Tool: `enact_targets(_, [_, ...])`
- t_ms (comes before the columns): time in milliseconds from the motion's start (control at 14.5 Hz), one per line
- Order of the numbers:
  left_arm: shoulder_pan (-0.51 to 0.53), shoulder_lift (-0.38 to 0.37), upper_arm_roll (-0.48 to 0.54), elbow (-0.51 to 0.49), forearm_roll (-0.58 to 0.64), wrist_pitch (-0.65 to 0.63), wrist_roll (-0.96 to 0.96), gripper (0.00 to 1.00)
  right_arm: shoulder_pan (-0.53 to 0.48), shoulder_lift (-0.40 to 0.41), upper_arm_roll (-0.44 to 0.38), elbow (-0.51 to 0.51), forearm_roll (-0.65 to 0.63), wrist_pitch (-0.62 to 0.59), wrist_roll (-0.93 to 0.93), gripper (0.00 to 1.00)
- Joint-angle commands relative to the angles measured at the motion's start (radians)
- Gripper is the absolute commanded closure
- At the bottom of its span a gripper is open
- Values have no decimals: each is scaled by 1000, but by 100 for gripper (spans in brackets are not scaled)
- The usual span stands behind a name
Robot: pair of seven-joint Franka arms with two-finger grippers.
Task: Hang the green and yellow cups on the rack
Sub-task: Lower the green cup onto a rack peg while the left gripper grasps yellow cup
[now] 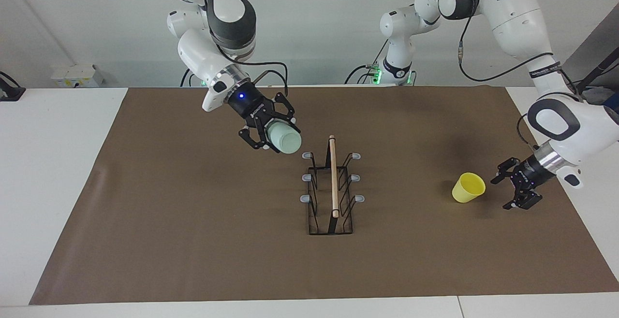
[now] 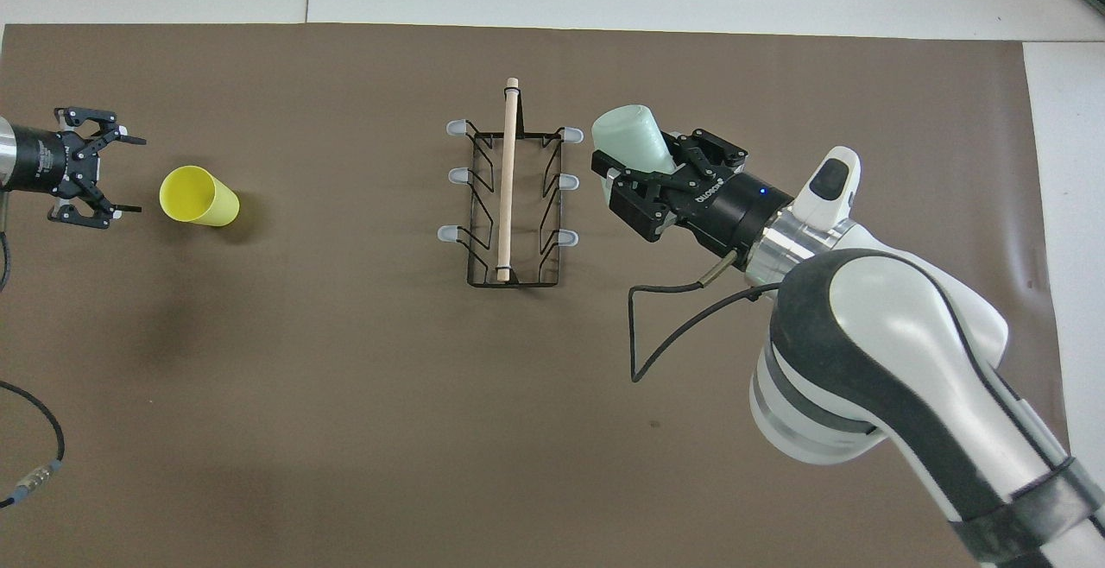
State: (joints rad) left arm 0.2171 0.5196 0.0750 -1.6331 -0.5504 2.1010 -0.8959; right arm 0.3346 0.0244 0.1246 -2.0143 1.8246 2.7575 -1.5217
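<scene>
My right gripper [image 1: 273, 132] [image 2: 647, 158] is shut on the pale green cup [image 1: 286, 141] [image 2: 627, 133] and holds it tilted in the air. It hangs over the mat beside the rack [image 1: 332, 182] [image 2: 509, 197], toward the right arm's end, with a gap between cup and prongs. The black wire rack with its wooden rod stands mid-table, and all its grey-tipped prongs are bare. The yellow cup [image 1: 468, 187] [image 2: 197, 197] stands upright toward the left arm's end. My left gripper [image 1: 503, 193] [image 2: 129, 175] is low beside the cup's mouth, open and a little apart from it.
A brown mat [image 1: 193, 240] [image 2: 345, 430] covers most of the white table [image 1: 53, 173]. The right arm's black cable [image 2: 656, 335] loops over the mat near the rack. A cable of the left arm [image 2: 34, 438] hangs at the mat's edge.
</scene>
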Motion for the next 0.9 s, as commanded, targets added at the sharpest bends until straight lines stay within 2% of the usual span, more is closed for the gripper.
enact_targets(0, [7,-108,-3,-187,-132,68,-31,0,-20,-26,4,-49,271,-82,-277,100])
enact_targets(138, [7,-118,-3,-200,-166,82,-156,0,-19,-30,4,-89,399,-140,-386,100])
enact_targets(276, [5,-118,-3,-198,-219,103,-236,0,-19,-34,4,-128,439,-192,-442,100])
enact_targets(483, [5,-128,-3,-220,-220,82,-250,0,-17,-24,4,-165,616,-269,-570,100])
enact_targets(621, [4,-151,-4,-284,-232,80,-249,0,-20,-14,4,-196,662,-353,-615,100])
enact_targets(828, [-5,-162,-4,-327,-336,94,-245,0,-19,-1,4,-208,745,-384,-693,100])
